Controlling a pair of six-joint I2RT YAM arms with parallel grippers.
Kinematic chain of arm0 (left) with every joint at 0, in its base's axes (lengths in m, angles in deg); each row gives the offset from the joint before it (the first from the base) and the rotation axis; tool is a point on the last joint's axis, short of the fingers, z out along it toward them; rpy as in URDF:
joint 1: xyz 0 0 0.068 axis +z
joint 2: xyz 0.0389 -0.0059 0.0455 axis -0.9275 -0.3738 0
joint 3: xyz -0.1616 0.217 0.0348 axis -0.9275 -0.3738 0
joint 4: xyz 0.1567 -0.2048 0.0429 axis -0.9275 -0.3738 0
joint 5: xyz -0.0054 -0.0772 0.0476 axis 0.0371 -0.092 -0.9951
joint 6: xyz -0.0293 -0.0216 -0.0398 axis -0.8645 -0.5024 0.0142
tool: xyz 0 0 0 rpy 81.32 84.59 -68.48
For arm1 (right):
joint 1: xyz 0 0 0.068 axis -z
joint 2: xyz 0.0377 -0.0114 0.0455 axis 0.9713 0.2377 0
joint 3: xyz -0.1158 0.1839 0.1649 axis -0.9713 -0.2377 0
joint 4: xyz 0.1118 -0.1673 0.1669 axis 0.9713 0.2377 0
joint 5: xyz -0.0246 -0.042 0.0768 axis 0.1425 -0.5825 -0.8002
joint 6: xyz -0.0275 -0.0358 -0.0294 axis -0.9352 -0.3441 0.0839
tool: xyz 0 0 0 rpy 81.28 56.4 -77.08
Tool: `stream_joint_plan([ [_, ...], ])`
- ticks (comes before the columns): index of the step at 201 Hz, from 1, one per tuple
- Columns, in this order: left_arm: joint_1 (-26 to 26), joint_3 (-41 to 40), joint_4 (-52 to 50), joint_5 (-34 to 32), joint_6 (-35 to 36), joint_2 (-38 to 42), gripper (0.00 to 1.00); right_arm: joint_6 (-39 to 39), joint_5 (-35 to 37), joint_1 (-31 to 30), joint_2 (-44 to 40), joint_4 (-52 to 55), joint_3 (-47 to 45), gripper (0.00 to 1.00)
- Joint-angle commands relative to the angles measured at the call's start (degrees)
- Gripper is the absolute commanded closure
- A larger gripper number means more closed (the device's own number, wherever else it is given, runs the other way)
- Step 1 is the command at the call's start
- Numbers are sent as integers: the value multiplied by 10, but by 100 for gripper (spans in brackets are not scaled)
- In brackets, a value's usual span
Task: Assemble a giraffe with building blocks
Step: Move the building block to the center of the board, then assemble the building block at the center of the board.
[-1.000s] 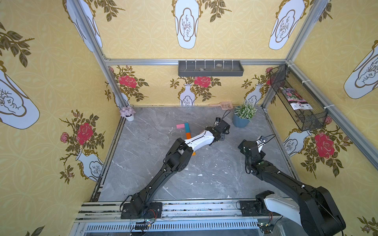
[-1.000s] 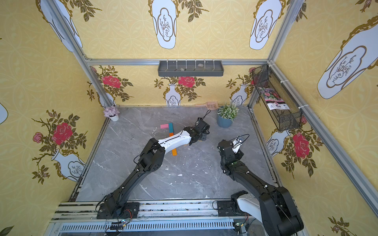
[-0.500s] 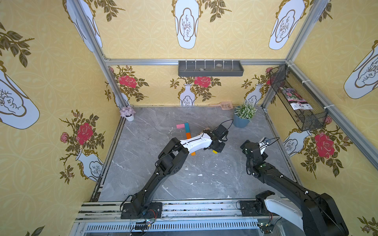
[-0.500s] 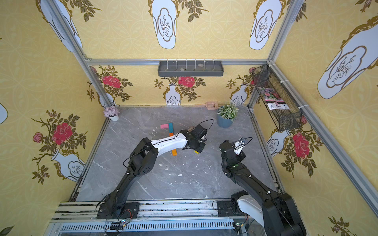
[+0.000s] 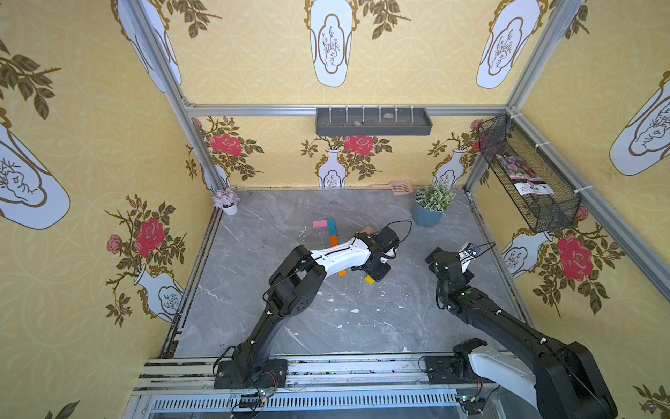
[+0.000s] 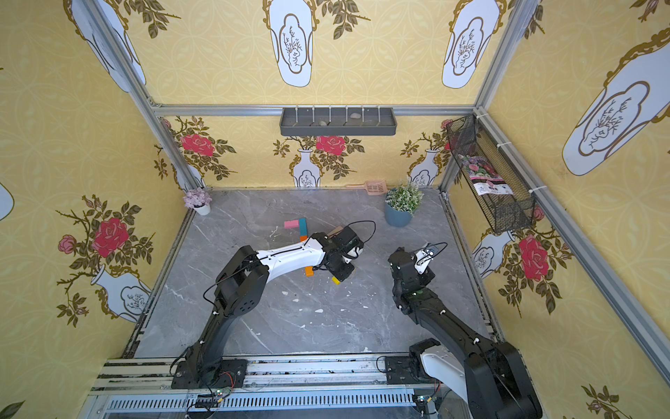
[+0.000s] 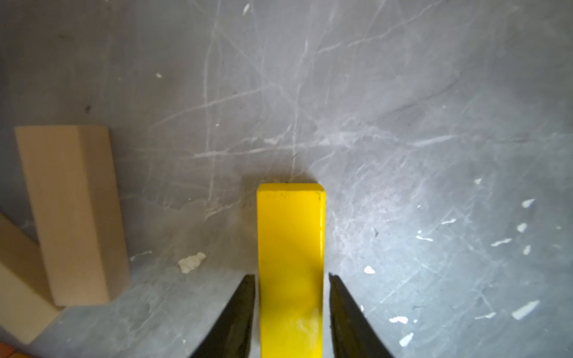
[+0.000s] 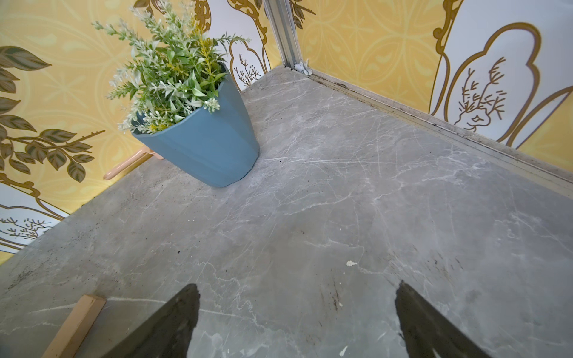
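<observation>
Left pincer [image 7: 291, 275] stands slightly spread, one jaw on each side of the yellow block [image 7: 290, 232]. A thin gap shows at both jaws, so it seems to pinch nothing. The block lies flat on the table [image 7: 403, 124], between the jaws, and reaches forward past their tips. To finish this placing well, I would open a little more and rise straight up, so that no jaw drags the block. Two tan blocks [image 7: 71, 214] lie well to one side of the pincer.

Yellow floral wallpaper walls [image 5: 90, 145], grey marble floor [image 5: 246, 261], grey wall shelf [image 5: 373, 128], black wire basket [image 5: 544, 214]
</observation>
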Motion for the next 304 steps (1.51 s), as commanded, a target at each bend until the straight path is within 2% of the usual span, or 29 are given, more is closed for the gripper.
stream_joint_plan([
  [1,-13,-4,-18,-64,19,2,27,1,-1,2,-3,-4,-4,2],
  [13,-25,-6,-10,-116,14,3,16,0,-1,4,0,-4,-2,2],
  [41,-62,29,-21,-318,-38,-13,12,-2,-3,5,3,1,2,2],
  [51,-69,50,-37,-363,-75,-19,10,-1,-4,6,2,1,0,2],
  [69,-70,71,-64,-393,-143,-13,0,-1,-6,8,1,3,-1,2],
  [86,-70,53,-51,-394,-179,16,1,0,-4,10,-3,9,0,3],
  [95,-70,26,-10,-388,-175,35,1,1,2,11,-8,15,-1,2],
  [104,-70,1,23,-411,-192,51,1,1,9,12,-13,18,-1,3],
  [131,-66,-120,192,-334,-158,119,1,8,38,12,-27,22,-11,2],
  [156,-47,-126,199,-244,-157,137,1,-10,23,14,-40,-13,-30,3],
  [175,-28,-116,193,-123,-157,133,0,-22,9,15,-47,-27,-36,3],
  [191,-19,-134,229,-10,-126,126,7,-22,5,16,-47,-26,-35,3],
  [205,-18,-139,233,35,-85,118,10,-23,2,16,-43,-26,-32,2],
  [248,-15,-103,94,20,66,84,14,-22,-3,19,-28,-22,-25,3],
  [278,-7,-121,97,22,83,82,19,-23,-7,21,-24,-21,-23,2],
  [304,-4,-118,98,-1,88,60,25,-23,-14,22,-26,-22,-22,3],
])
